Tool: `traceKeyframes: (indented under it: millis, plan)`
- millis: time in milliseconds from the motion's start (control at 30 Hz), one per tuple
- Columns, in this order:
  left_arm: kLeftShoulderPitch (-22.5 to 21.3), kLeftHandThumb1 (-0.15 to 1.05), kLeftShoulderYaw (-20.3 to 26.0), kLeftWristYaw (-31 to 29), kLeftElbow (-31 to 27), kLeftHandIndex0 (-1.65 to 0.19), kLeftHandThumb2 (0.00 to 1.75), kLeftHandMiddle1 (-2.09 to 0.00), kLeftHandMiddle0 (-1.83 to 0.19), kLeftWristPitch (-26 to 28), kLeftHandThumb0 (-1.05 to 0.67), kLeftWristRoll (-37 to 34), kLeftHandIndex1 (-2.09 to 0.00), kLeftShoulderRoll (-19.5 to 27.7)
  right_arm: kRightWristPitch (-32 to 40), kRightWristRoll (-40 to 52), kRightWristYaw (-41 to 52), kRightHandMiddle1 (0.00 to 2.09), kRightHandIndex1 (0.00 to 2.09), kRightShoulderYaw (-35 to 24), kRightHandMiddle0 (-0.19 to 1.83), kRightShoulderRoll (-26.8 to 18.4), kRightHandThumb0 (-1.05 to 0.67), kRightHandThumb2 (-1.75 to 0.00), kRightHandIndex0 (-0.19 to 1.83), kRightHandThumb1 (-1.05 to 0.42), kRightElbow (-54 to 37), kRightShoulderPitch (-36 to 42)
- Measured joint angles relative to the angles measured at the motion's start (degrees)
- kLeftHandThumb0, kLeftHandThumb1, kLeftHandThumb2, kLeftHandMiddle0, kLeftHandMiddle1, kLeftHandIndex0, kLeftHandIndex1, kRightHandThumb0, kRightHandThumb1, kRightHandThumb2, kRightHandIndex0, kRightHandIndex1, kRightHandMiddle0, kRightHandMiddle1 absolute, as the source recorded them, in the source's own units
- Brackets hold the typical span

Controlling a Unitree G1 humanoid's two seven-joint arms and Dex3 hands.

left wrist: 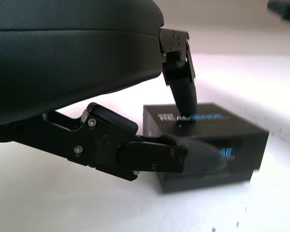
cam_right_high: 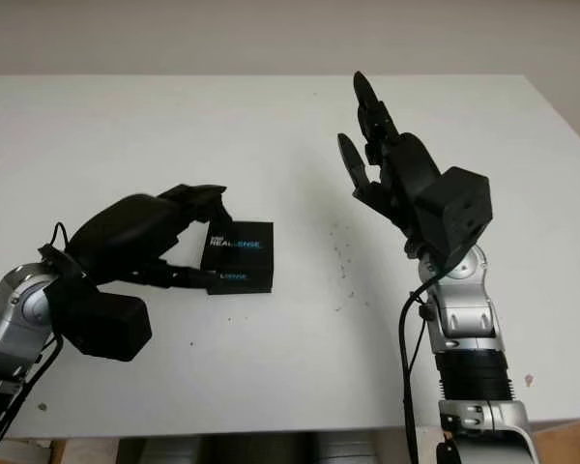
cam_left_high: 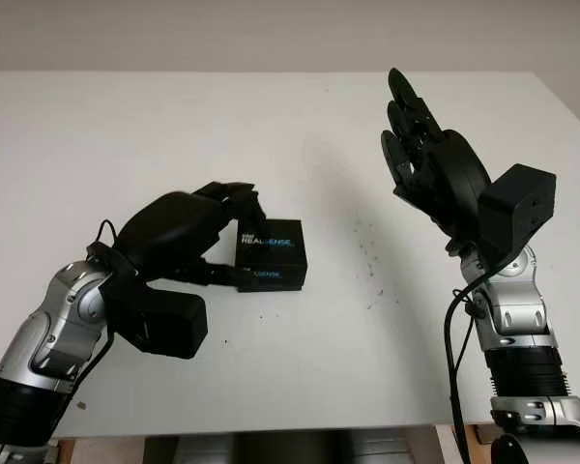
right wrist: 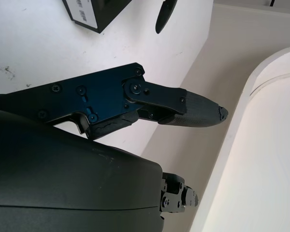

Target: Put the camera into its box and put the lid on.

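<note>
A black camera box [cam_left_high: 274,250] printed "REALSENSE" sits closed, lid on, on the white table [cam_left_high: 300,126] left of centre. My left hand [cam_left_high: 236,242] is curled round its left end. In the left wrist view a fingertip [left wrist: 186,112] presses on the lid of the box [left wrist: 237,137], and the thumb [left wrist: 203,159] lies along its front side. My right hand [cam_left_high: 411,135] is raised above the right half of the table, well clear of the box, open and holding nothing. The camera itself is hidden.
Small dark specks [cam_left_high: 369,263] mark the table just right of the box. The table's front edge [cam_left_high: 271,430] runs close to both forearms. A black cable [cam_left_high: 451,358] hangs beside the right forearm.
</note>
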Motion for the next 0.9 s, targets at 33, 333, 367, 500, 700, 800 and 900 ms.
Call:
traceKeyframes:
  millis: [33, 333, 367, 500, 700, 800, 900]
  plan:
    - [0.1, 1.05, -0.3, -0.5, -0.2, 0.15, 0.59, 0.0, 0.19, 0.5, -0.85, 0.0, -0.03, 0.2, 0.0, 0.0, 0.1, 0.05, 0.05, 0.0, -0.11, 0.0, -0.69, -0.6, -0.11, -1.05, 0.0, 0.0]
    - [0.4, 1.05, -0.7, -0.6, -0.1, 0.16, 0.56, 0.0, 0.19, 1.4, -0.81, -1.2, -0.05, 0.5, 0.2, 0.0, -0.1, 0.05, 0.05, 0.0, -0.11, 0.0, -0.67, -0.61, -0.12, -1.05, -0.1, 0.0]
    - [0.5, 1.05, -0.7, -0.4, -0.1, 0.15, 0.55, 0.0, 0.19, 1.6, -0.81, -1.4, -0.05, 0.5, 0.2, 0.0, 0.0, 0.05, 0.05, 0.0, -0.11, 0.0, -0.67, -0.61, -0.12, -1.05, -0.1, 0.0]
    - [0.9, 1.05, -0.7, -0.3, -0.2, 0.15, 0.54, 0.0, 0.19, 2.5, -0.8, -2.3, -0.05, 0.5, 0.2, 0.1, 0.1, 0.05, 0.05, 0.0, -0.11, -0.1, -0.67, -0.61, -0.12, -1.05, -0.1, 0.0]
    - [2.4, 1.05, -0.7, -0.4, -0.8, 0.18, 0.6, 0.0, 0.19, 4.0, -0.8, -4.8, -0.04, 0.3, 0.2, 0.0, 0.1, 0.05, 0.05, 0.0, -0.11, -0.1, -0.69, -0.61, -0.11, -1.05, -0.1, 0.1]
    - [4.1, 1.05, -0.8, -0.7, -0.9, 0.19, 0.66, 0.0, 0.19, 5.7, -0.81, -6.1, -0.01, -0.2, 0.3, 0.2, 0.3, 0.05, 0.05, 0.1, -0.11, 0.0, -0.68, -0.61, -0.12, -1.05, -0.3, 0.4]
    - [5.5, 1.05, -1.3, 0.4, -0.7, 0.19, 0.71, 0.0, 0.19, 5.9, -0.83, -6.7, 0.0, -2.0, 0.4, 0.2, 0.4, 0.05, 0.05, 0.4, -0.1, 0.1, -0.68, -0.61, -0.12, -1.05, -0.8, 0.6]
